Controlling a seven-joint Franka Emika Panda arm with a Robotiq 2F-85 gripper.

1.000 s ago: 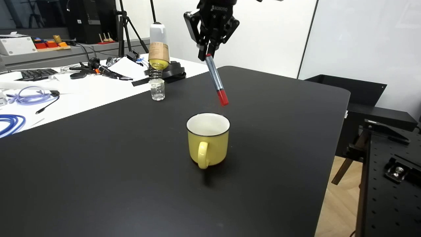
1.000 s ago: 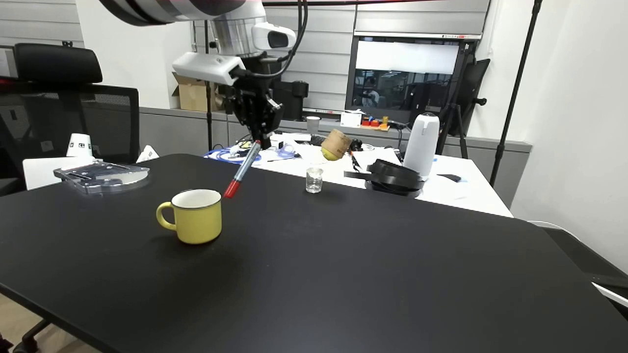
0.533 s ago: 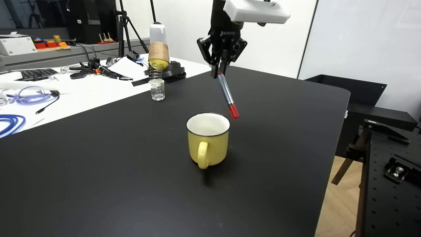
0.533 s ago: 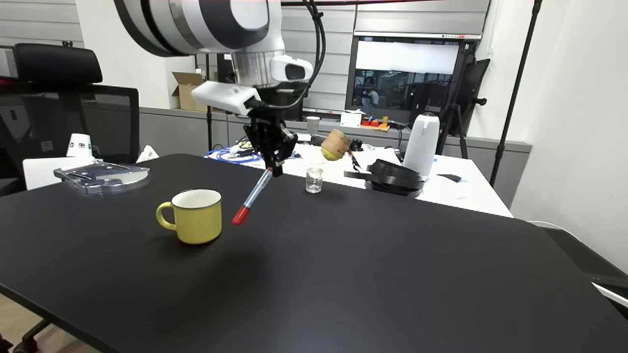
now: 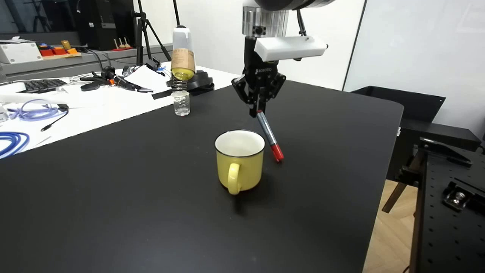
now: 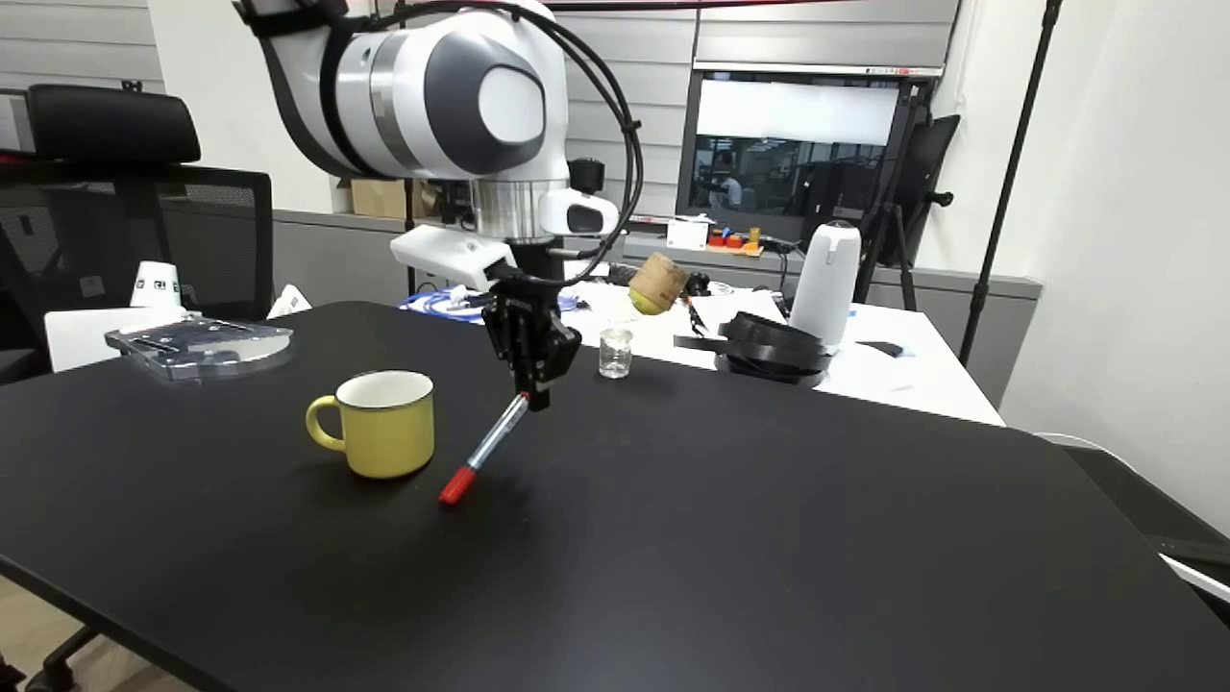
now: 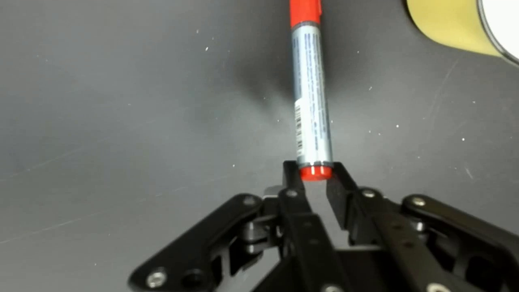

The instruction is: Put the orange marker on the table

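The orange marker, a thin grey-white stick with red-orange ends, shows in both exterior views (image 5: pixel 267 129) (image 6: pixel 496 438) and in the wrist view (image 7: pixel 311 93). My gripper (image 5: pixel 257 112) (image 6: pixel 534 400) (image 7: pixel 315 172) is shut on the marker's upper end, with a fingertip on each side. The marker slants down from the fingertips, its longer red end lowest. That end is close to the black table (image 5: pixel 132 212) (image 6: pixel 788 557) (image 7: pixel 121 134); I cannot tell whether it touches. The gripper is low over the table, beside the yellow mug and apart from it.
The yellow mug (image 5: pixel 248 170) (image 6: pixel 392 437) stands upright near the marker; its side shows in the wrist view (image 7: pixel 450 24). A small glass jar (image 5: pixel 182 104) (image 6: pixel 615 354) stands by the cluttered white table (image 5: pixel 91 117). A clear plastic piece (image 6: pixel 207 348) lies at the black table's edge.
My gripper has moved down toward the black table with the marker still in its fingers. The marker's lower end has come down beside the mug. The mug has not moved.
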